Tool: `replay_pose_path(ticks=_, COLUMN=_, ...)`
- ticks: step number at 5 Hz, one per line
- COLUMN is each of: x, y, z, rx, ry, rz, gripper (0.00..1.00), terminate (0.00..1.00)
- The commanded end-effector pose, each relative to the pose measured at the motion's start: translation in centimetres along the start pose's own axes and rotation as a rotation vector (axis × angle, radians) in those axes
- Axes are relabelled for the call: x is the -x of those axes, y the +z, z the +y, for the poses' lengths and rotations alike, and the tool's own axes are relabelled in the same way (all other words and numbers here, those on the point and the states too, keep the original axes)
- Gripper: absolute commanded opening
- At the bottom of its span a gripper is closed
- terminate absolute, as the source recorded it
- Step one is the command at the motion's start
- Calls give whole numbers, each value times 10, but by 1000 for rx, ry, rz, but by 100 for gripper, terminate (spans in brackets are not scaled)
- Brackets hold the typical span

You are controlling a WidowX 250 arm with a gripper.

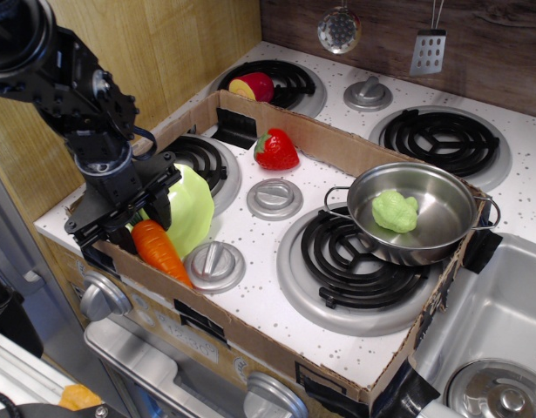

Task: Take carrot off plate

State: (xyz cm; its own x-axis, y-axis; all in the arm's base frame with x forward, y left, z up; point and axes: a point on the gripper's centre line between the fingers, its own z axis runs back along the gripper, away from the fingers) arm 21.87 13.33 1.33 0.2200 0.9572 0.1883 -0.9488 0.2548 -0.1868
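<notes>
The orange carrot [160, 251] lies at the box's front left corner, its thick end by the plate and its tip toward the front cardboard wall. The lime-green plate [192, 209] sits tilted just behind it, partly over the left burner. My gripper [124, 218] hangs low over the plate's left edge with its jaws apart. One finger [160, 204] is in front of the plate and the other is near the box's front wall. The carrot's thick end lies just below and between the fingers. The stem shows between the fingers.
A cardboard box wall [276, 335] rings the stove top. Inside are a red strawberry [276, 150], a steel pot [413, 212] holding a lumpy green toy [395, 211], and two silver knobs [213, 264] [274, 197]. A sink [498, 331] lies at the right.
</notes>
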Motion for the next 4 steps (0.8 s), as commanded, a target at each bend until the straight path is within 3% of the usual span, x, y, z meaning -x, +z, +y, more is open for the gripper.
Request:
replay_pose_path(ticks=1, x=-10, y=20, z=-15, rx=58, ry=-84, rz=-22, gripper=0, terminate=0)
replay_pose_path(ticks=2, x=-18, y=35, z=-34, rx=48, ry=-142, rz=-2, gripper=0, terminate=0)
replay_pose_path(ticks=4, x=-12, y=64, z=-88, rx=-41, ry=-220, rz=53, gripper=0, terminate=0)
